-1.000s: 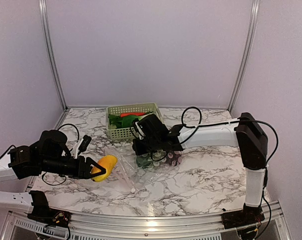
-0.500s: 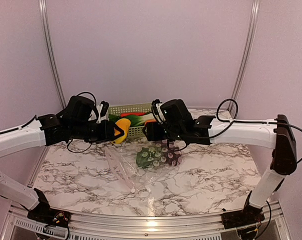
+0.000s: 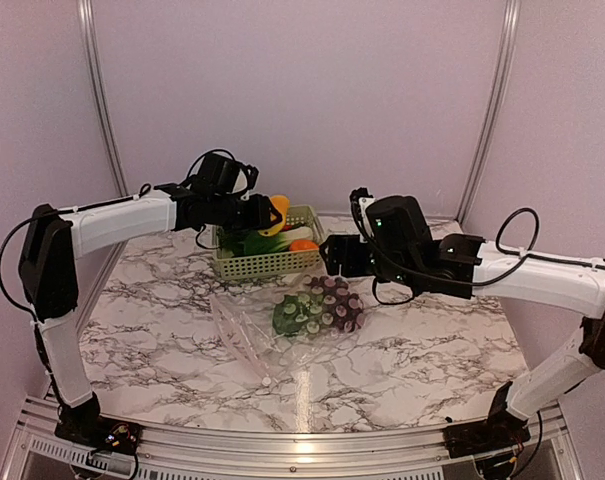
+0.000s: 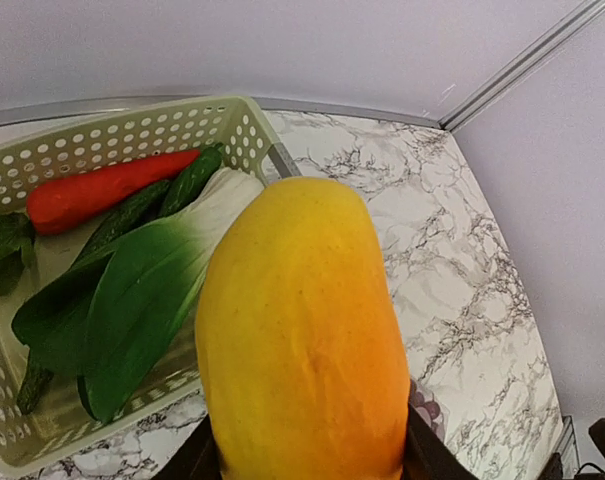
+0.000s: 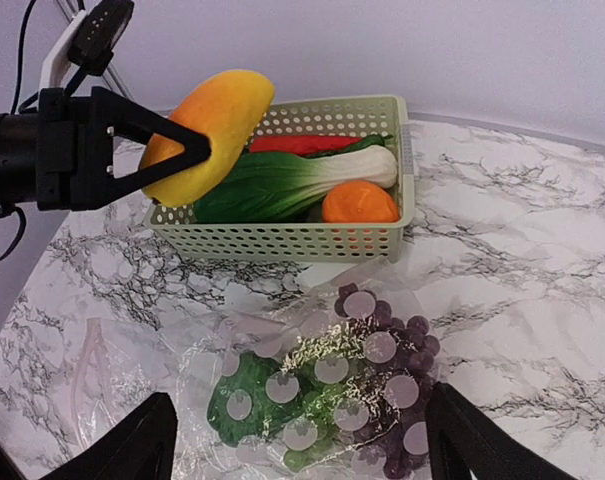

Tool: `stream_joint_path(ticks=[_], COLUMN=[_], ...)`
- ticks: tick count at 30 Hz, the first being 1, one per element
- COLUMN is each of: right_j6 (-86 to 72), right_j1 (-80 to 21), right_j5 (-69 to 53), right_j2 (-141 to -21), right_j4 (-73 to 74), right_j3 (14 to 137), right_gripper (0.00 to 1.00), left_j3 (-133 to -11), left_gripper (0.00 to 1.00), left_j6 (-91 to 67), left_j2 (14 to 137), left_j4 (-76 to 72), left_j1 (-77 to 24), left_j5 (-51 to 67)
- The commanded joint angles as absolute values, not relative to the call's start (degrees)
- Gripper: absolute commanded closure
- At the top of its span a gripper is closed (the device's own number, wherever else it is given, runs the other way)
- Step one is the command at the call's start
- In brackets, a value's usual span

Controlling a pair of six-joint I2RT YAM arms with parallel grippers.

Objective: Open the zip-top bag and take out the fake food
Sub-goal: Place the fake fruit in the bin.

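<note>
Got left tool (image 3: 271, 213) clamped across the yellow-orange fruit (image 4: 302, 340), hanging over the basket (image 3: 257, 265). Got right tool (image 3: 329, 254) spread wide, empty, above the zip-top bag (image 3: 244, 335). Found the bag lying flat on the desk (image 3: 422, 350) just in front of the basket, with grape bunch (image 5: 392, 370) and green leafy piece (image 5: 252, 400) of the fake food seemingly under the film at its right end; can't tell if the mouth is open. Expect hollow plastic: light, rigid, smooth, prone to squirting out of a shallow pinch, so grip across the middle. Treat grapes as lumpy; probably best to close over the cluster's narrow axis. Treat film as thin, crinkly, slippery, likely to lift with anything pinched through it; go in via the opening or pin a bare corner. Note basket already carrying bok choy (image 5: 282, 185), orange (image 5: 359, 203) and red piece (image 5: 302, 143), so little free floor. Plenty of bare desk either side and nearer; basket wall close behind the bag.
</note>
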State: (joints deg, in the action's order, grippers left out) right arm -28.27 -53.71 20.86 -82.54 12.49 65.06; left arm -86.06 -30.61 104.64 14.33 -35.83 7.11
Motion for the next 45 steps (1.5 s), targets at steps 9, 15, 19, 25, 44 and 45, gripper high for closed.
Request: stream_joint_path(ticks=[9, 15, 19, 25, 44, 45], right_j6=[-30.4, -30.8, -31.2, -31.6, -27.9, -27.9], right_j1=[-53.4, -53.4, -53.5, -53.5, -53.5, -53.5], right_j5=[22.2, 21.6, 21.7, 22.2, 24.1, 24.1], right_j2=[-74.0, -71.4, -69.2, -68.5, -72.6, -73.0], right_j4=[18.7, 22.5, 23.3, 23.4, 24.2, 23.8], right_j3=[62.2, 62.2, 60.8, 60.2, 61.8, 61.7], right_gripper=[0.16, 0.16, 0.16, 0.16, 0.08, 0.08], left_j3=[-120.8, -124.9, -125.2, -125.2, -117.0, -116.2], left_gripper=[0.64, 0.63, 0.62, 0.56, 0.32, 0.32], left_j6=[4.2, 13.2, 16.5, 17.1, 10.2, 9.4], left_j2=[130.3, 136.3, 138.4, 139.0, 128.8, 127.8], left_j4=[33.0, 30.3, 29.7, 29.3, 29.1, 29.2], left_j1=[-34.1, -34.1, -34.0, -33.8, -33.8, -33.8], left_j5=[-18.8, -29.0, -30.6, -31.0, -27.0, -26.6])
